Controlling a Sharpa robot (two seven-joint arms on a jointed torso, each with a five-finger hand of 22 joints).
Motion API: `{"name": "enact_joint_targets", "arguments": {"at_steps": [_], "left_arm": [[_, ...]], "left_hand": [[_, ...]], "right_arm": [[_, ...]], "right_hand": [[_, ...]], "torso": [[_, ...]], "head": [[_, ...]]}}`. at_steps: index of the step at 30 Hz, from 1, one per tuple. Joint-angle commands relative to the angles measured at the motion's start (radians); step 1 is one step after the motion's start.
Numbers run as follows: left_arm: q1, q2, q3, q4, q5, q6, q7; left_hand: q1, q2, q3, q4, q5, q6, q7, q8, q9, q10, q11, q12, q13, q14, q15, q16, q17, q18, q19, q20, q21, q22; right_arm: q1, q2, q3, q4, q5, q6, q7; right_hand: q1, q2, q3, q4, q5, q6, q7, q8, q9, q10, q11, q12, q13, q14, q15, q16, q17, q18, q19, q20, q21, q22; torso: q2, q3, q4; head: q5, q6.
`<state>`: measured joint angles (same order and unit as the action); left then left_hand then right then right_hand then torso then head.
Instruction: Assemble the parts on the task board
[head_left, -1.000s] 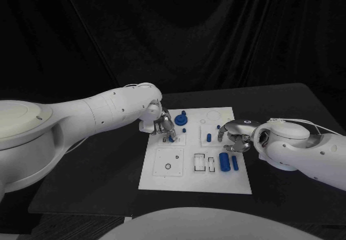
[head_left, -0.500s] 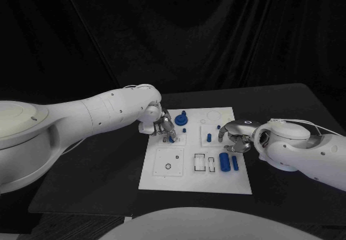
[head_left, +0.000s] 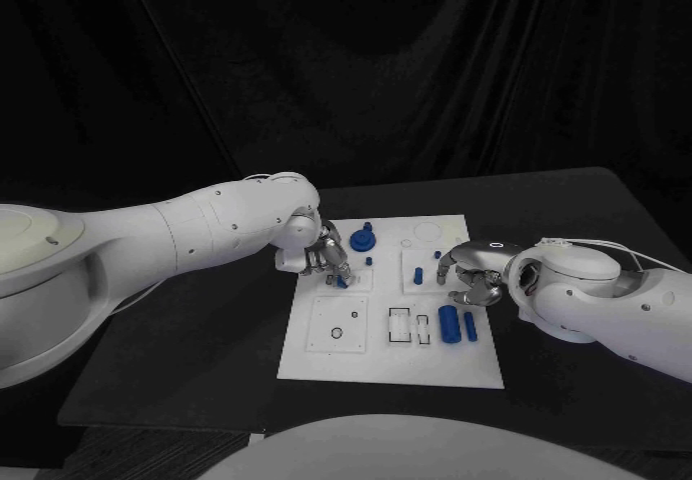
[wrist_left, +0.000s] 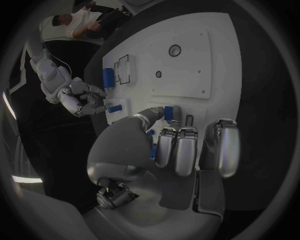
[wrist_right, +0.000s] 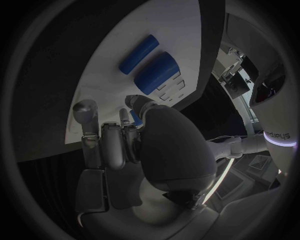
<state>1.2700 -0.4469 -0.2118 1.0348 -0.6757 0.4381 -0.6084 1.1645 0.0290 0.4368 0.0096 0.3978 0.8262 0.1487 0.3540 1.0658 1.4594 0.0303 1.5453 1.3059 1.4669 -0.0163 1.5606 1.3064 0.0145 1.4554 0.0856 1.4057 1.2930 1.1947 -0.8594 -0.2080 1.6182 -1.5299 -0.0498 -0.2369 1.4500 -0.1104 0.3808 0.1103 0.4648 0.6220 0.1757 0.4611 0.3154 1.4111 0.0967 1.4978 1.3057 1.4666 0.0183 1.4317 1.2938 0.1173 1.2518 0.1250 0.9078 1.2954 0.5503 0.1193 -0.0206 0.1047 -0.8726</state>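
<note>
From the head view, the flat white rectangular task board (head_left: 389, 350) lies in the middle of the black desk (head_left: 577, 210), and the silver left hand (head_left: 323, 257) hangs over the board's far left part with its fingers curled down onto a small blue part (head_left: 340, 281) that it pinches above the board. Just beyond that hand a round blue disc-shaped part (head_left: 361, 240) stands on the board, and a short blue peg (head_left: 418, 274) sits near the middle. The silver right hand (head_left: 470, 283) rests at the board's right side with its fingers curled in; whether they grip anything cannot be told here. Just nearer the robot from it lie a thick blue cylinder (head_left: 450, 324) and a thin blue rod (head_left: 469, 323) side by side. In the left wrist view, the left hand (wrist_left: 181, 145) has its thumb and a finger closed on the small blue part (wrist_left: 169, 111), the other fingers bent beside it; the right hand (wrist_left: 84, 100) shows across the board (wrist_left: 206, 60). In the right wrist view, the right hand (wrist_right: 125, 145) has its fingers drawn in, with a sliver of blue at the thumb, and the thick blue cylinder (wrist_right: 156, 73) and thin blue rod (wrist_right: 139, 54) lie just ahead on the board (wrist_right: 112, 45).
</note>
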Motion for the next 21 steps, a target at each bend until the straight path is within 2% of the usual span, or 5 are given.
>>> {"name": "enact_joint_targets", "arguments": {"at_steps": [1, 8, 11, 16, 21], "left_arm": [[-0.001, -0.012, 0.001, 0.025, -0.01, -0.037, 0.01], [0.004, -0.032, 0.001, 0.056, -0.066, -0.057, 0.01], [0.005, -0.034, 0.001, 0.055, -0.074, -0.056, 0.008], [0.005, -0.033, 0.001, 0.049, -0.08, -0.053, 0.009], [0.005, -0.028, 0.001, 0.039, -0.082, -0.055, 0.013]], "left_hand": [[0.026, 0.045, 0.172, -0.029, 0.03, -0.012, -0.046, 0.044, 0.051, 0.092, -0.001, 0.013, 0.252, 0.104, -0.006, 0.01, 0.264, 0.027, 0.009, 0.0, 0.003, 0.222], [0.025, 0.045, 0.171, -0.028, 0.029, -0.012, -0.046, 0.044, 0.051, 0.094, -0.001, 0.014, 0.253, 0.104, -0.006, 0.01, 0.264, 0.027, 0.01, 0.001, 0.004, 0.223], [0.025, 0.045, 0.171, -0.028, 0.029, -0.012, -0.046, 0.044, 0.051, 0.094, -0.001, 0.015, 0.253, 0.104, -0.006, 0.01, 0.264, 0.027, 0.01, 0.001, 0.004, 0.223], [0.025, 0.045, 0.171, -0.028, 0.029, -0.012, -0.046, 0.044, 0.051, 0.093, 0.0, 0.014, 0.253, 0.104, -0.006, 0.01, 0.264, 0.027, 0.01, 0.001, 0.004, 0.223], [0.025, 0.045, 0.171, -0.028, 0.029, -0.012, -0.046, 0.044, 0.051, 0.093, 0.0, 0.014, 0.253, 0.104, -0.006, 0.01, 0.264, 0.027, 0.01, 0.001, 0.004, 0.223]], "right_arm": [[-0.003, 0.001, 0.001, -0.001, -0.002, -0.004, -0.009], [-0.005, 0.002, 0.001, -0.003, -0.002, -0.003, -0.008], [-0.006, 0.002, 0.001, -0.003, -0.002, -0.004, -0.007], [-0.006, 0.001, 0.001, -0.003, -0.002, -0.004, -0.007], [-0.006, 0.001, 0.001, -0.004, -0.002, -0.005, -0.007]], "right_hand": [[-0.001, 0.014, 0.023, -0.002, 0.028, 0.005, 0.004, 0.018, -0.01, -0.009, 0.002, -0.014, 0.166, 0.007, 0.008, -0.014, 0.161, 0.019, -0.012, 0.003, -0.02, 0.094], [-0.001, 0.014, 0.023, -0.002, 0.028, 0.005, 0.004, 0.018, -0.01, -0.009, 0.002, -0.014, 0.166, 0.007, 0.008, -0.014, 0.161, 0.019, -0.012, 0.003, -0.02, 0.094], [-0.001, 0.014, 0.023, -0.002, 0.028, 0.005, 0.004, 0.018, -0.01, -0.009, 0.002, -0.014, 0.166, 0.007, 0.008, -0.014, 0.161, 0.019, -0.012, 0.003, -0.02, 0.094], [-0.001, 0.014, 0.023, -0.002, 0.028, 0.005, 0.004, 0.018, -0.01, -0.009, 0.002, -0.014, 0.166, 0.007, 0.008, -0.014, 0.161, 0.019, -0.012, 0.003, -0.02, 0.094], [-0.001, 0.014, 0.023, -0.002, 0.028, 0.005, 0.004, 0.018, -0.01, -0.009, 0.002, -0.014, 0.166, 0.007, 0.008, -0.014, 0.161, 0.019, -0.012, 0.003, -0.02, 0.094]], "torso": [[-0.001, -0.0008, -0.0013], [0.001, 0.0001, 0.0003], [0.002, 0.0009, 0.0015], [0.002, -0.0004, 0.0024], [-0.001, 0.0005, 0.0]], "head": [[0.003, 0.0], [0.006, 0.0], [0.003, 0.0], [0.002, 0.0], [0.003, 0.0]]}}
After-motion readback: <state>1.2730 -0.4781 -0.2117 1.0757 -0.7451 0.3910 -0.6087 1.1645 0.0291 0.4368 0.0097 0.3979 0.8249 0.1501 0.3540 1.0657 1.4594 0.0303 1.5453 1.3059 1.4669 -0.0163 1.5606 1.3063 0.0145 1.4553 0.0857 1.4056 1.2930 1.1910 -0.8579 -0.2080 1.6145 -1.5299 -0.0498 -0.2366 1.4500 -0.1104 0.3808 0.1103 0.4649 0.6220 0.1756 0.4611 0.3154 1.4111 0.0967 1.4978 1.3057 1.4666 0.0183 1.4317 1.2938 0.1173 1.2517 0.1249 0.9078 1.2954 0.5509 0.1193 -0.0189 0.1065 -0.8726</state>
